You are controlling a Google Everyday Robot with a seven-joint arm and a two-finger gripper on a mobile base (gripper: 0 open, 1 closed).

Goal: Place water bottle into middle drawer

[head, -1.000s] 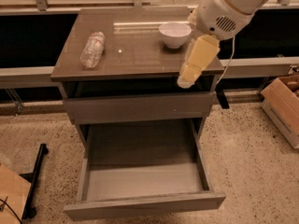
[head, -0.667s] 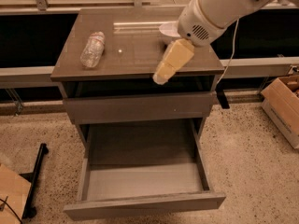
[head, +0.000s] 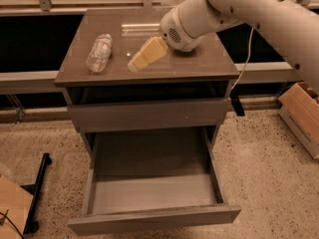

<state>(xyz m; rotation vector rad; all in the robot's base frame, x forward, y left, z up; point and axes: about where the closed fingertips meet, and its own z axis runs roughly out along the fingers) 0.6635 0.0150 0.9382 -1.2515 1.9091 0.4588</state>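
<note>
Zero contact yet: gripper (head: 136, 63) hovers right of the water bottle (head: 99, 52) on the table (head: 199, 66), opening unclear; next, straddle it.

Your gripper (head: 139, 59) a tan blur over the cabinet top (head: 199, 66) just right of the water bottle (head: 99, 52), bottle's cap and label too blurred to read, your arm (head: 259, 9) cut off at top and right edges, cardboard box (head: 301, 116) cropped at right, back of the middle drawer (head: 154, 218) lost under the upper drawer front (head: 149, 114).
</note>
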